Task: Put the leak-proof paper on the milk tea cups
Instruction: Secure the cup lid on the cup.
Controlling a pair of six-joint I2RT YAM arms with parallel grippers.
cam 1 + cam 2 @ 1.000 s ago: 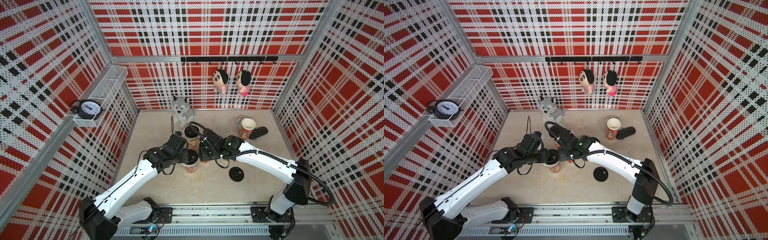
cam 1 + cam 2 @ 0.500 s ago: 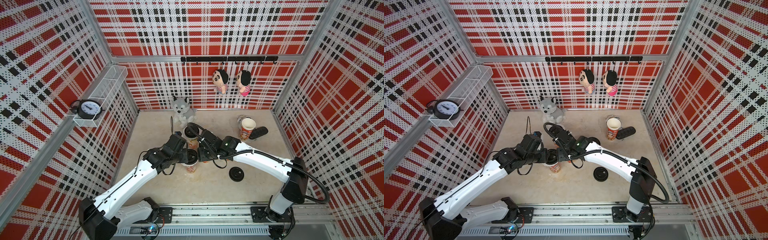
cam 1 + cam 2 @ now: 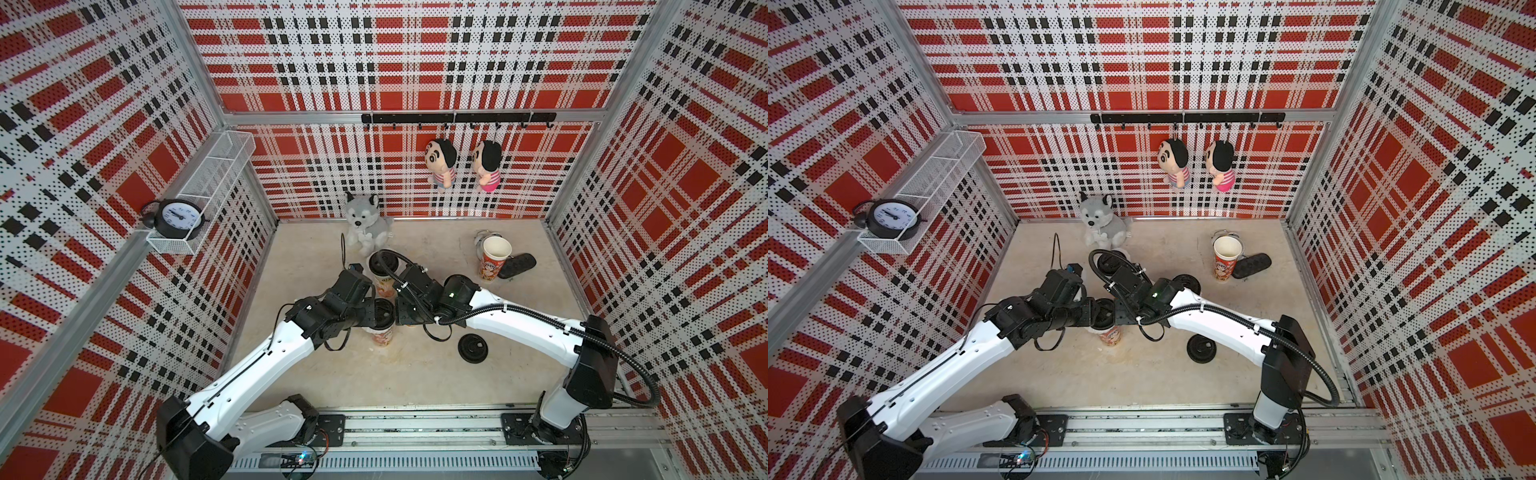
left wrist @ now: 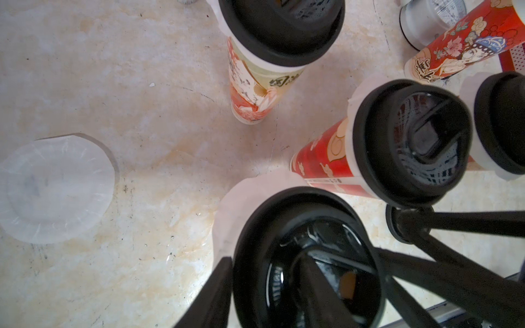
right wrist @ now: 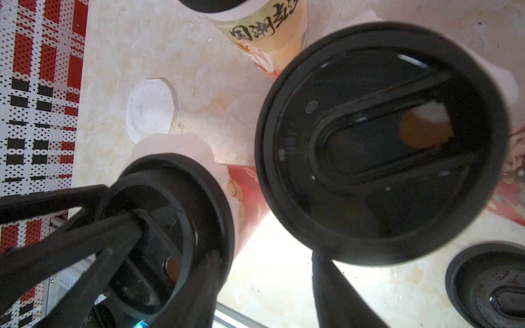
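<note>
On the left wall, a white wire shelf (image 3: 216, 166) carries a black round alarm clock (image 3: 176, 216). Near that wall, one loose sheet of thin, whitish, round leak-proof paper (image 4: 56, 190) lies flat on the beige tabletop (image 3: 316, 257); only the wrist views show it.

The left pincer (image 3: 374, 319) stands part-way open astride the rim of the black round plastic lid (image 4: 284, 215) on the nearest tall red-printed paper milk tea cup (image 3: 382, 337). Whether it clamps that rim I cannot tell. A frill of the same paper (image 4: 235, 198) sticks out under the lid. The right pincer (image 5: 268, 257), jaws apart and holding nothing, crowds this lid from the right.

Behind stand a lidded cream cup (image 4: 255, 85) and a lidded red cup (image 4: 326, 167), which the right arm largely covers in both top views. Further right a loose black lid (image 3: 473, 347) lies alone. At the far right an open cup (image 3: 493, 259) stands uncovered.
</note>
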